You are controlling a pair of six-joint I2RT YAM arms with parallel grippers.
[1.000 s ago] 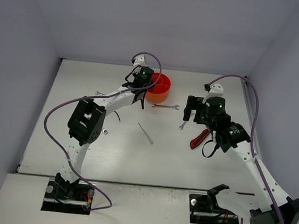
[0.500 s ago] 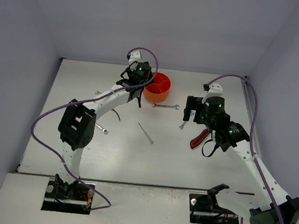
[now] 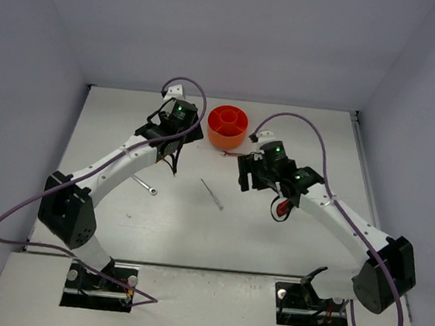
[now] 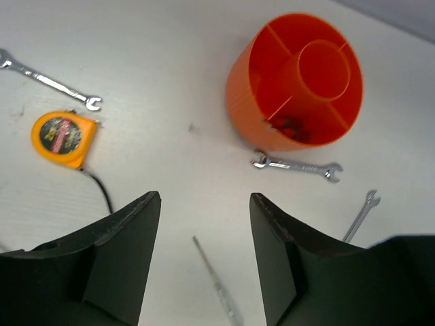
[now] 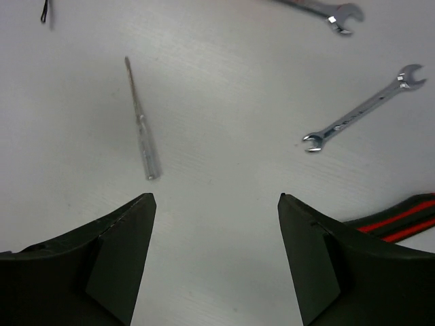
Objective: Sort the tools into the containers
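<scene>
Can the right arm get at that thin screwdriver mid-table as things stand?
Probably yes: the thin screwdriver lies by itself just ahead of the open right pincer, with nothing between them.

My left arm (image 3: 116, 160) and my right arm (image 3: 336, 218) are alike: slim white shells joined by black housings, the bulkiest of them a blocky black elbow housing (image 3: 64, 213) on each. A purple cable (image 3: 187, 86) runs in a loose loop along each arm. On each black wrist block glows a small green light (image 3: 179, 110). Each arm rises from a black base plate (image 3: 99, 291) with a silver bolt head beside it. My left gripper (image 4: 204, 200) has matte black, wedge-shaped fingers with flat inner faces and bevelled edges; my right gripper (image 5: 215, 200) has the same.
</scene>
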